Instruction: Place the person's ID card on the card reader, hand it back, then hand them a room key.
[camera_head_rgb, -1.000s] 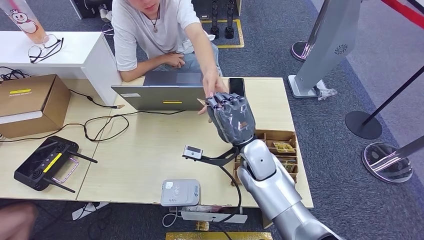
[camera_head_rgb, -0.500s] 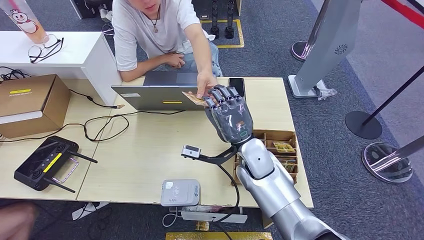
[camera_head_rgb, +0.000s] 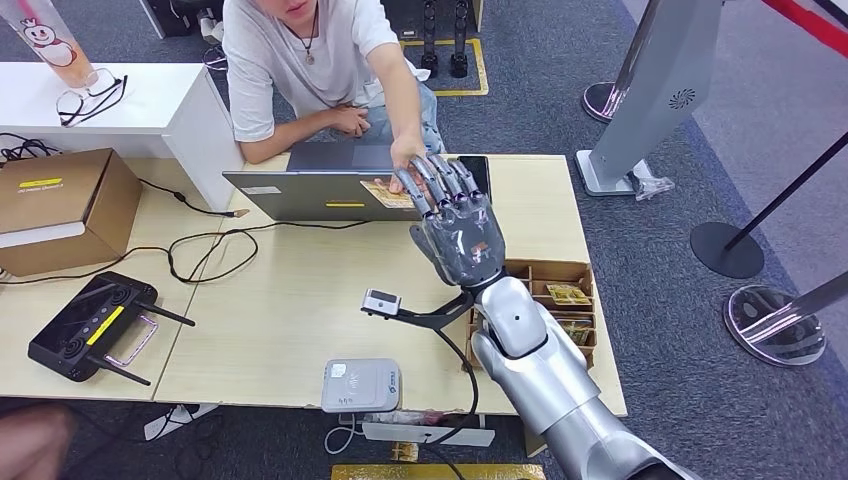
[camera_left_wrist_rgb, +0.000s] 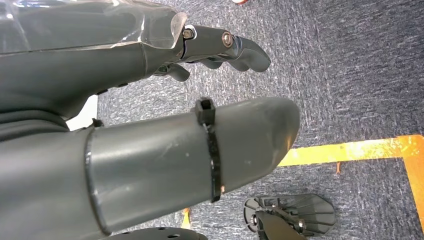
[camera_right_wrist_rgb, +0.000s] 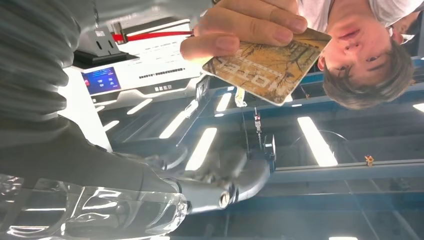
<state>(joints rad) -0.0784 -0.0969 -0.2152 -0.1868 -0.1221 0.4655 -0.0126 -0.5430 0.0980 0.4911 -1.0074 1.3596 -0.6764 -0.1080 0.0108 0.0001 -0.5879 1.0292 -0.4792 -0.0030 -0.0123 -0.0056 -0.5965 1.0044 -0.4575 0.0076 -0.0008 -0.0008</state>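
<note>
Since a second ago the right robot hand (camera_head_rgb: 458, 232) has opened its fingers and let go of the card (camera_head_rgb: 385, 193), which the person's hand (camera_head_rgb: 408, 158) now holds alone near the far edge of the surface (camera_head_rgb: 290, 300). The card reader (camera_head_rgb: 361, 385) sits at the near edge. The left robot hand (camera_left_wrist_rgb: 150, 130) hangs over the carpet, fingers loosely curled, holding nothing

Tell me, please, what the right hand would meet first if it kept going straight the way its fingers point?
Most likely the person's hand or forearm just ahead of the right hand, by its fingertips; the laptop lies below it. Depth is hard to judge.
</note>
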